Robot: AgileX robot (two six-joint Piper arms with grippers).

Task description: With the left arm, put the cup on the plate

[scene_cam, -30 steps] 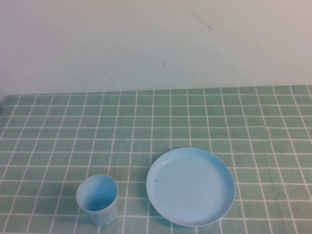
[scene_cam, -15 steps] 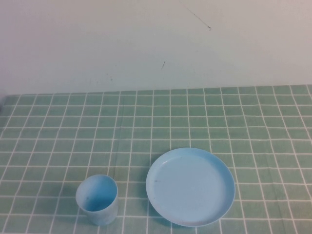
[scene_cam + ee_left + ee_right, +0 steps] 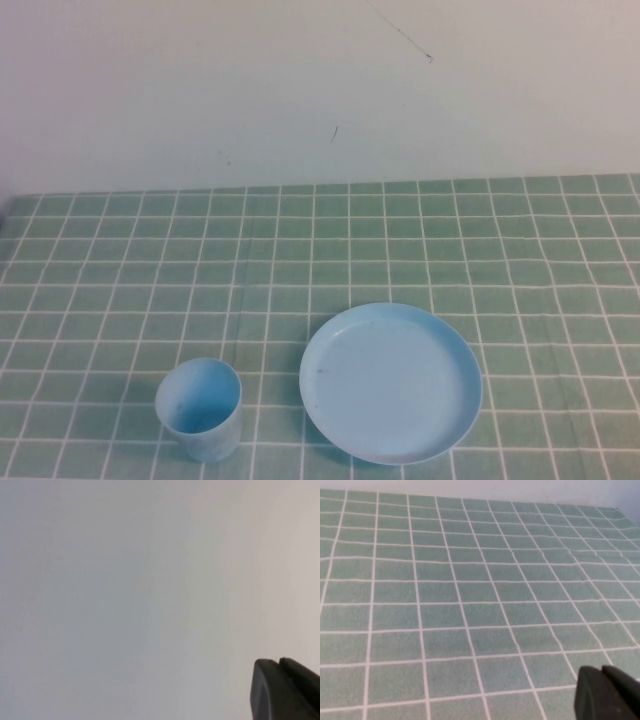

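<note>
The light blue cup [image 3: 200,408] stands upright and empty on the green checked tablecloth at the front left. The light blue plate [image 3: 391,382] lies empty just to its right, a small gap between them. Neither arm shows in the high view. My left gripper [image 3: 278,663] shows only in the left wrist view, its black fingertips together, empty, facing a blank white wall. My right gripper [image 3: 601,670] shows only in the right wrist view, fingertips together, empty, above bare tablecloth. The cup and plate are not in either wrist view.
The green checked tablecloth [image 3: 320,250] covers the table up to a white wall [image 3: 300,90] at the back. The cup and plate sit close to the front edge of the high view.
</note>
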